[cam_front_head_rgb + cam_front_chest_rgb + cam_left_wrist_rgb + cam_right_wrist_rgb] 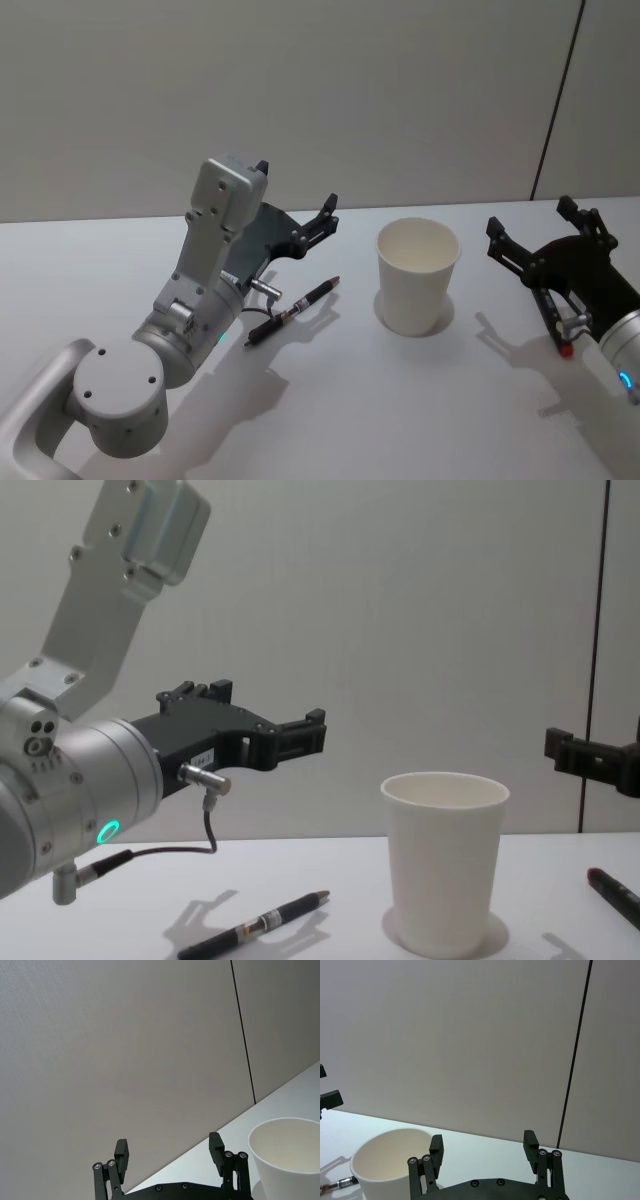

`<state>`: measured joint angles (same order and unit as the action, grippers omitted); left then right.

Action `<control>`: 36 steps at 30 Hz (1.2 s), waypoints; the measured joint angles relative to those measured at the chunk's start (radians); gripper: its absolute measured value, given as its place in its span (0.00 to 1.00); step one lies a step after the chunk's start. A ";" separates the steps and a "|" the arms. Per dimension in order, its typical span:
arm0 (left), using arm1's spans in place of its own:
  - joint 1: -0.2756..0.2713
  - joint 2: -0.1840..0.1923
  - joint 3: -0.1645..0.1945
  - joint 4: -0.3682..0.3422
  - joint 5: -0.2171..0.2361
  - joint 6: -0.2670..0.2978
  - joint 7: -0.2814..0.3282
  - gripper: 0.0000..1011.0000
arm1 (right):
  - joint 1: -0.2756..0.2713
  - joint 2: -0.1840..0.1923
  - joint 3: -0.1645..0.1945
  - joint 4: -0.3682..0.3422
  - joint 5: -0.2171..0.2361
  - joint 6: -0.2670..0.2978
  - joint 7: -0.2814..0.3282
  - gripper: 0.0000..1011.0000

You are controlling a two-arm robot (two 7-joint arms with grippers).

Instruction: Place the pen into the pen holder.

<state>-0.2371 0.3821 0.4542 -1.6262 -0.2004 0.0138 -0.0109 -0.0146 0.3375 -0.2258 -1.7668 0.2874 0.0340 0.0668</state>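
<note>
The pen, black with a silver band, lies flat on the white table, just left of the pen holder, a white paper cup standing upright and empty. From the chest view the pen lies left of the cup. My left gripper hovers open above the pen's far side, pointing toward the wall. In the left wrist view its fingers stand wide apart with nothing between them. My right gripper is open too, raised to the right of the cup.
A plain grey wall with a dark vertical seam rises behind the table. A dark, slim part shows low at the chest view's right edge; I cannot tell what it is.
</note>
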 joint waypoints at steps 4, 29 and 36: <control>0.000 0.000 0.000 0.000 0.000 0.000 0.000 0.99 | 0.000 0.000 0.000 0.000 0.000 0.000 0.000 0.99; 0.000 0.000 0.000 0.000 0.000 0.000 0.000 0.99 | 0.000 0.000 0.000 0.000 0.000 0.000 0.000 0.99; 0.000 0.000 0.000 0.000 0.000 0.000 0.000 0.99 | 0.000 0.000 0.000 0.000 0.000 0.000 0.000 0.99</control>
<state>-0.2371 0.3821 0.4542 -1.6262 -0.2004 0.0138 -0.0109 -0.0146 0.3375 -0.2258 -1.7667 0.2874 0.0340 0.0668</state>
